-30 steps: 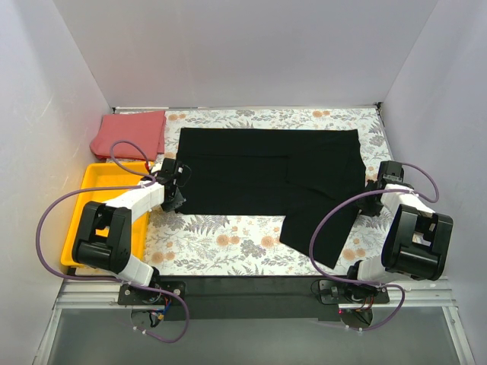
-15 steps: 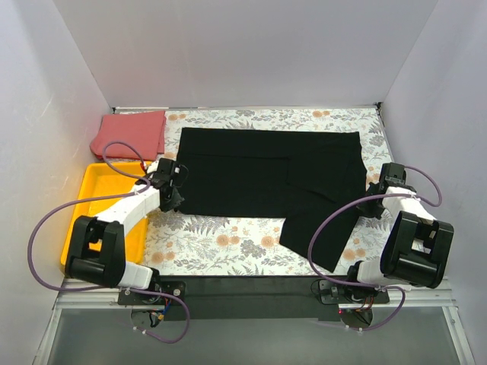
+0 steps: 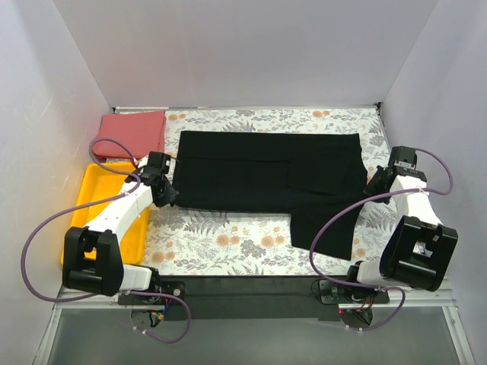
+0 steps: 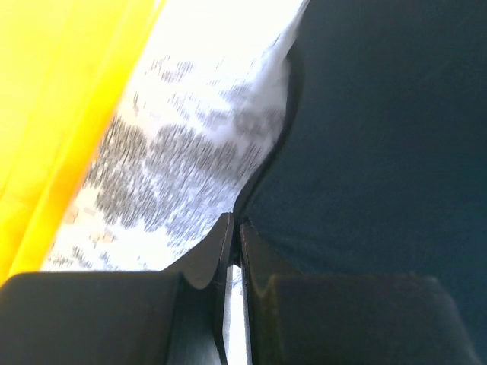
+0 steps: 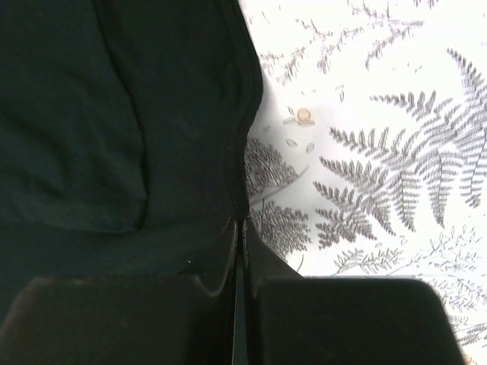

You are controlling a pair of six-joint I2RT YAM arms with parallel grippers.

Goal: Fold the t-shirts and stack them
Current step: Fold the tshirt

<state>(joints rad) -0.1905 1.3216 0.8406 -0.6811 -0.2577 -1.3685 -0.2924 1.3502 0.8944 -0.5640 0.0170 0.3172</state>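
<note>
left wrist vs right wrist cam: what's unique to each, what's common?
Only left wrist: the yellow tray along the left side. Only right wrist: an overlapping layer in the black shirt, and sharp fern prints on the floral cloth. Both: that arm's jaws shut on an edge of the black shirt, with floral cloth beside it.

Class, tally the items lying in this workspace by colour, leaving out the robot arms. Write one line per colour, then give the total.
black t-shirt: 1
coral-red t-shirt: 1
yellow tray: 1
floral-patterned cloth: 1
Total: 4
</note>
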